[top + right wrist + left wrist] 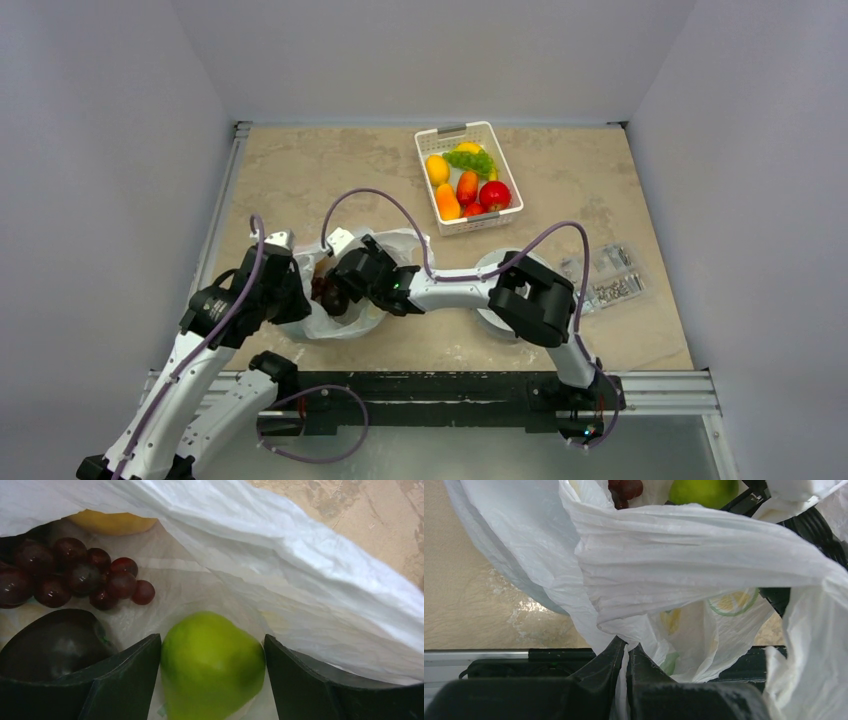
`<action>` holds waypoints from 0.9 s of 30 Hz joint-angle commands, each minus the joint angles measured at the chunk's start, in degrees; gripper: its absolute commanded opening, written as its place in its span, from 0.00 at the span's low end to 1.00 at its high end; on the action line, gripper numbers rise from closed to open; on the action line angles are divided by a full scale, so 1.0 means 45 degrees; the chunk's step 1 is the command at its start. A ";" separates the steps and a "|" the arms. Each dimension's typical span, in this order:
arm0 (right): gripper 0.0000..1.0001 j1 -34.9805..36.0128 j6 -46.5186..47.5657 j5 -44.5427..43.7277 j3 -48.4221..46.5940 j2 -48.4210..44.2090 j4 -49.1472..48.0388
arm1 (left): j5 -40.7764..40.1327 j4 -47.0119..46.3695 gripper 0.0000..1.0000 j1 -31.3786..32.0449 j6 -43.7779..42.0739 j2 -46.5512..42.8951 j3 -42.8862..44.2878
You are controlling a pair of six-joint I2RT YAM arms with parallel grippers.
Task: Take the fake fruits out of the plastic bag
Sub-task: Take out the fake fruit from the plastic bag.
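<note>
Between the right jaws, which stand wide, sits the green pear-like fruit (212, 665), filling the gap but seemingly not yet squeezed. Close squarely on its broad middle, then lift straight up, clear of the dark red grape bunch (75, 577) beside it. Further out, the left jaws pinch a fold of the plastic bag (674, 555), which lies on the bench (300, 170); that pinch should hold firm.

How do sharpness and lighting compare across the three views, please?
Top external: evenly lit and sharp, the table showing only soft shadows under the arms. Left wrist: the plastic bag is bright, nearly washed out; the left gripper is dark and blurred. Right wrist: the green fruit looks soft, the dark red grape bunch crisper, with small highlights.
</note>
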State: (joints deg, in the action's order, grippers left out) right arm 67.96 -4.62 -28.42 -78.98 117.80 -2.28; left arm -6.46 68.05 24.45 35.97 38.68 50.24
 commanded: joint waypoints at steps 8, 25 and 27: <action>0.59 -0.0035 -0.0177 0.0307 -0.0052 -0.0125 -0.0030 | -0.0147 -0.0159 0.00 0.0056 0.0094 0.0193 0.0203; 0.34 -0.0348 -0.2274 0.4747 0.0886 -0.3662 -0.0102 | -0.0132 -0.0182 0.00 0.0073 0.0094 0.0038 0.0213; 0.33 -0.0635 -0.2702 0.5588 0.1003 -0.3971 -0.0230 | -0.0129 -0.0199 0.00 0.0068 0.0094 0.0014 0.0216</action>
State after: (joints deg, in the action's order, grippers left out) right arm 67.26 -12.25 -10.92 -75.72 102.54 -1.85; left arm -6.46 68.05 24.47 35.97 39.11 50.24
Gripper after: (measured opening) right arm 0.621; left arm 0.009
